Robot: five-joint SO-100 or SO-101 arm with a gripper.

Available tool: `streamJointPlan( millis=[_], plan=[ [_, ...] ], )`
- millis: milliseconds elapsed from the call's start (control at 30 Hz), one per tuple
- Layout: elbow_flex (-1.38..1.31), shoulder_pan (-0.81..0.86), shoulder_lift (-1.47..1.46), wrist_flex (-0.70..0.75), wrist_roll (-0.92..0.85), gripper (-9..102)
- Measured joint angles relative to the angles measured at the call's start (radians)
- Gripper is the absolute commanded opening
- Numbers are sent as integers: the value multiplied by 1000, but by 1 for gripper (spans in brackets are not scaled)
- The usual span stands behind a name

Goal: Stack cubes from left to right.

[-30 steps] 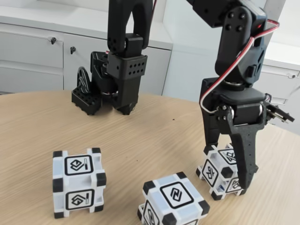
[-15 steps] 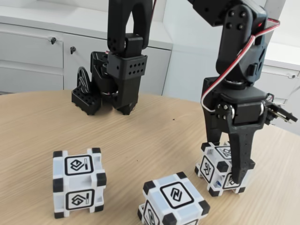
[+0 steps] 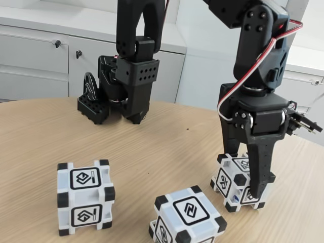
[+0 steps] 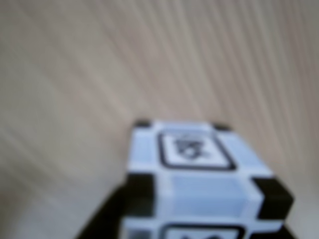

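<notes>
Cubes sit on the wooden table (image 3: pixel 167 147) in the fixed view: the left cube (image 3: pixel 83 196) stands alone near the front left, the middle cube (image 3: pixel 187 216) lies at the bottom edge with part cut off, and the right cube (image 3: pixel 229 178) rests tilted a little, one corner toward the camera. The gripper (image 3: pixel 248 190) has come down over the right cube, its black finger (image 3: pixel 260 169) running down the cube's front face and the other jaw behind it; the jaws look closed against its sides. The wrist view, blurred, shows this cube (image 4: pixel 199 174) close below the camera on the wood grain. Behind, a second black arm (image 3: pixel 129 71) stands on the table before white cabinets (image 3: pixel 35 61).
</notes>
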Motion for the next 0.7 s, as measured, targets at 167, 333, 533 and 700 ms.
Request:
streamJointPlan(
  millis=[167, 333, 533, 700],
  plan=[
    [2, 0, 126, 2, 0, 16],
    [2, 0, 311, 5, -8, 16],
    [26, 0, 565, 38, -66, 16],
    [78, 3, 792, 138, -146, 16]
  ],
)
